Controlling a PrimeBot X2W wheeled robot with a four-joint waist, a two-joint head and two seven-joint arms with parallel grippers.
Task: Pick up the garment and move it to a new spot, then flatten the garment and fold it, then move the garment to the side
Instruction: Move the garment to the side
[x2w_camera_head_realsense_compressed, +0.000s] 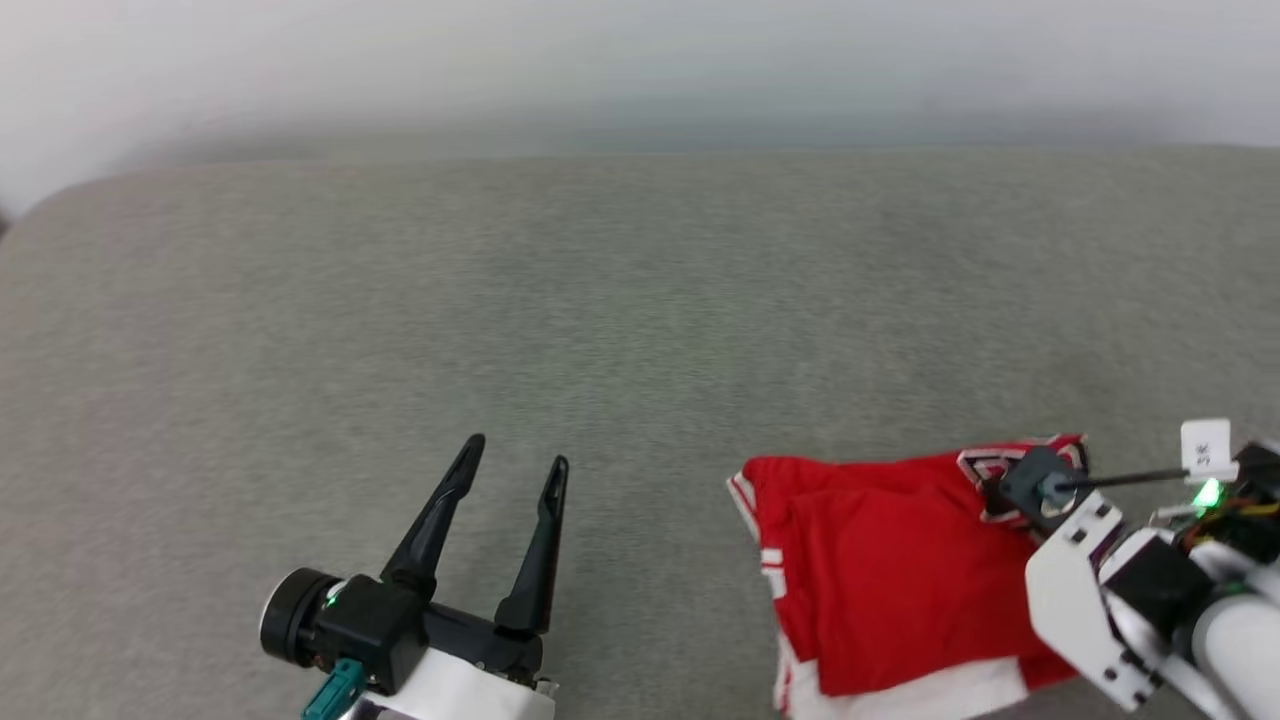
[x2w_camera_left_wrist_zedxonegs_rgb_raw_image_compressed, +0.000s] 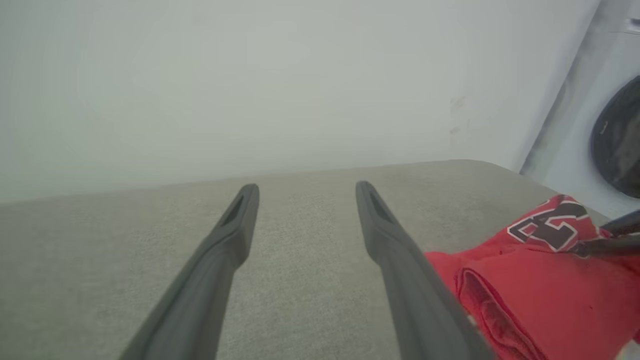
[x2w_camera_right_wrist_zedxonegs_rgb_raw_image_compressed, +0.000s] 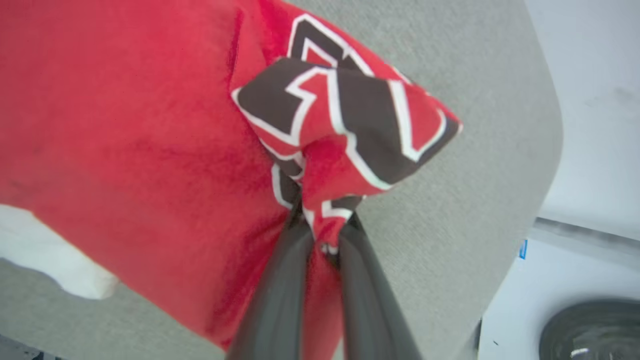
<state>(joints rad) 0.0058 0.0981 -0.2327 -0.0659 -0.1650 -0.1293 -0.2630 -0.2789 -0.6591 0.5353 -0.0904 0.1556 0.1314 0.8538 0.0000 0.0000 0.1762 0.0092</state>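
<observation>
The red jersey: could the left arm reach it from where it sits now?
Probably yes. The open left end effector has bare grey surface between it and the red jersey; the right end effector pinches its numbered corner on the far side.

Garment (x2w_camera_head_realsense_compressed: 880, 580) on surface (x2w_camera_head_realsense_compressed: 600, 300) at R side, L gripper (x2w_camera_head_realsense_compressed: 517, 451) to its left

A wide table (x2w_camera_head_realsense_compressed: 600, 300) covered in grey woven fabric is stretching away toward the back of the room, its corners curving round softly. A plain, pale wall (x2w_camera_left_wrist_zedxonegs_rgb_raw_image_compressed: 250, 75) is rising directly behind its far edge, carrying a couple of faint smudges (x2w_camera_left_wrist_zedxonegs_rgb_raw_image_compressed: 455, 107). Beyond the table's right end, a white washing machine (x2w_camera_left_wrist_zedxonegs_rgb_raw_image_compressed: 572, 167) is standing close by, its dark round door (x2w_camera_left_wrist_zedxonegs_rgb_raw_image_compressed: 617, 140) showing on the front. Soft, even light is falling over the fabric.
</observation>
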